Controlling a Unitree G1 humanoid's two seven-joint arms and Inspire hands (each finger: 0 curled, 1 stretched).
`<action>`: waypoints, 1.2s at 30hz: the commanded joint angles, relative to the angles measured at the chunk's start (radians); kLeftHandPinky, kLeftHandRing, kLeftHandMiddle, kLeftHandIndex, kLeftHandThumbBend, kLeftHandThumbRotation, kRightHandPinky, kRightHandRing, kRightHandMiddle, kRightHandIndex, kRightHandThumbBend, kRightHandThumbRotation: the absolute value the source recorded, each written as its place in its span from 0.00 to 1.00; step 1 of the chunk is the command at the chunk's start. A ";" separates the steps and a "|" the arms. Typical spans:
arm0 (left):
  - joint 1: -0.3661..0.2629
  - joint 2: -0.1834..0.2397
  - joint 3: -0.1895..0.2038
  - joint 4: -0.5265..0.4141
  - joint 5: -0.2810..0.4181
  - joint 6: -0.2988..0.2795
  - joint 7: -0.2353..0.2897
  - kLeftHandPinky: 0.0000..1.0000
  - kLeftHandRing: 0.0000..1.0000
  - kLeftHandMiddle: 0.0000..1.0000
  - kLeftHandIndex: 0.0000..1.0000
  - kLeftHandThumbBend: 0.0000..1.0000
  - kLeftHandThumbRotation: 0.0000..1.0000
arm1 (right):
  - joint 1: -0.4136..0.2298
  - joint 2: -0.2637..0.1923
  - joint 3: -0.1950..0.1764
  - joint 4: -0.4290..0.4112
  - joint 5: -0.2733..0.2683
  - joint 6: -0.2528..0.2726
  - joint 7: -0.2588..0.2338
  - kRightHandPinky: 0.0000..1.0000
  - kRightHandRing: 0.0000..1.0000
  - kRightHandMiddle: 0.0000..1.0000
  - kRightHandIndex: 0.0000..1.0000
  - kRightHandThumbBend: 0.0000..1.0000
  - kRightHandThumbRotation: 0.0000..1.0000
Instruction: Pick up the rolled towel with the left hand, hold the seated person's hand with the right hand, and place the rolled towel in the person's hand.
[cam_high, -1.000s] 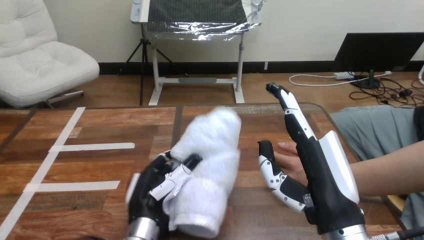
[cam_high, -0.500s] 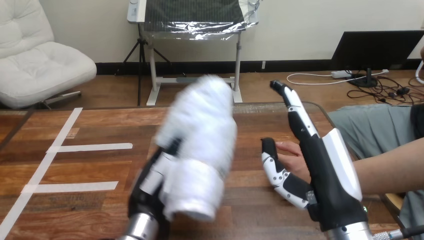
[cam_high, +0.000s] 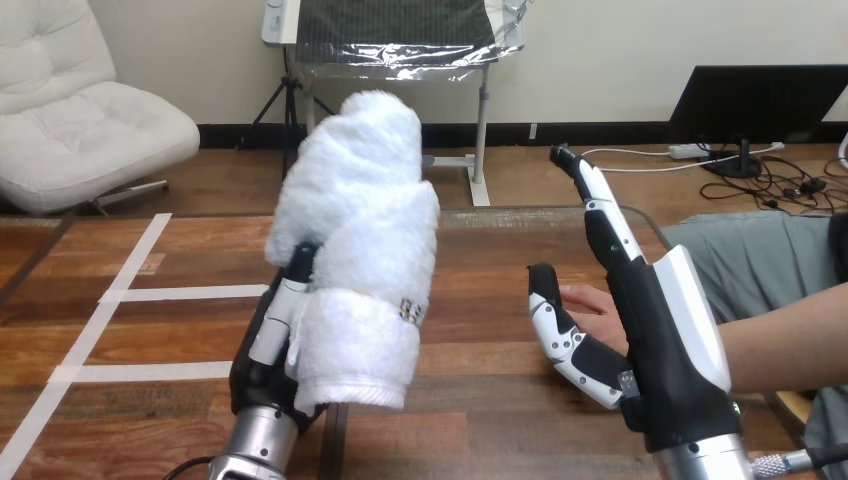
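Observation:
My left hand (cam_high: 265, 350) is curled round the white rolled towel (cam_high: 355, 250) and holds it upright above the table, left of centre. My right hand (cam_high: 655, 340) stands edge-on at the right with straight fingers pointing up and away. The person's hand (cam_high: 592, 305) lies behind it, palm toward my thumb (cam_high: 560, 330), with the forearm (cam_high: 780, 340) coming in from the right edge. Thumb and person's hand sit close together; I cannot tell whether they touch.
White tape strips (cam_high: 185, 293) mark the wooden table (cam_high: 480, 400) at the left. The table's far edge (cam_high: 520, 212) runs just beyond the towel. The person sits at the right side.
The left hand has turned the towel it was already holding from tilted to standing upright. The right hand and the person's hand have barely moved.

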 joint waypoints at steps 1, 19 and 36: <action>-0.042 -0.084 0.001 -0.052 -0.009 0.017 -0.028 0.24 0.34 0.41 0.48 0.74 0.00 | -0.060 -0.002 -0.014 -0.044 0.004 0.013 0.004 1.00 1.00 1.00 0.98 0.05 0.00; -0.041 -0.089 0.007 -0.062 -0.010 0.040 -0.033 0.24 0.34 0.41 0.48 0.74 0.00 | -0.073 -0.018 -0.040 -0.051 -0.005 0.028 0.005 1.00 1.00 1.00 0.97 0.15 0.00; -0.011 -0.097 -0.010 -0.140 -0.013 0.061 -0.024 0.25 0.34 0.41 0.48 0.77 0.00 | -0.086 -0.076 -0.096 -0.097 -0.045 0.115 0.063 1.00 1.00 1.00 0.95 0.31 0.00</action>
